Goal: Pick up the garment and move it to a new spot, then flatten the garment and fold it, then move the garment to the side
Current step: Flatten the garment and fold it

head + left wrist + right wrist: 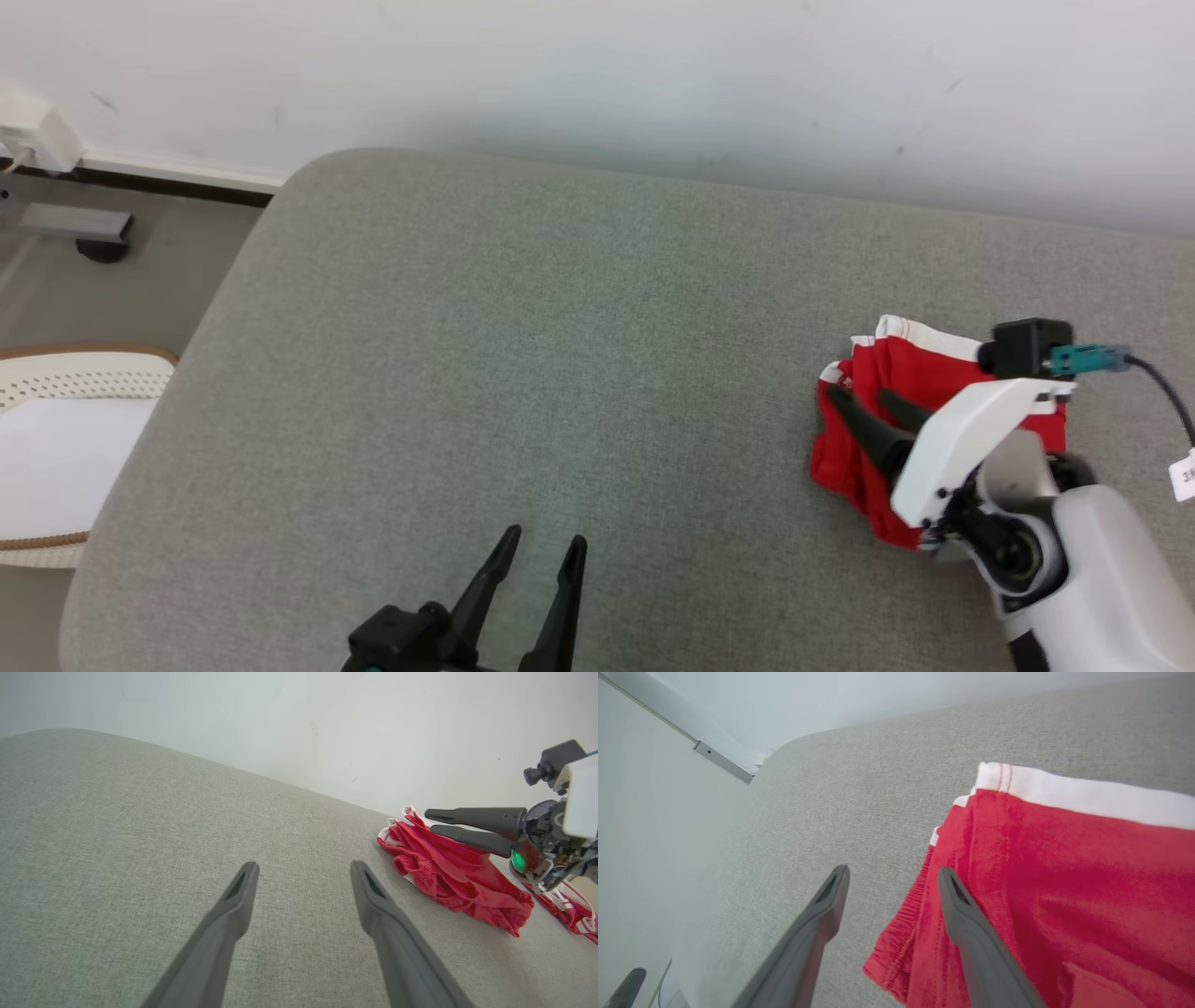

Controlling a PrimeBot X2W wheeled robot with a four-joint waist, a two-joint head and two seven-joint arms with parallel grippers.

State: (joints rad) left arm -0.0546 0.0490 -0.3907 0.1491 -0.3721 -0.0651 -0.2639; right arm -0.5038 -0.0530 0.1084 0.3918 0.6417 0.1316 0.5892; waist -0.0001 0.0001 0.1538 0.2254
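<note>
Garment [920,371] bunched, white band [924,336] toward wall [597,75]; right gripper [856,394] apart above, left gripper [547,536] apart

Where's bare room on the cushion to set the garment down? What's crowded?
Free: the whole middle and left of the grey cushion, from the left gripper up to the wall and across to its rounded left edge. Crowded: the right end, where the red garment lies bunched under the open right gripper.

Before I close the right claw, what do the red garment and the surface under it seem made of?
The garment: soft knit cloth, probably cotton-like, matte red with white trim; ribbed hem and limp folds show. The cushion: grey-green woven upholstery, matte, fine weave visible.
</note>
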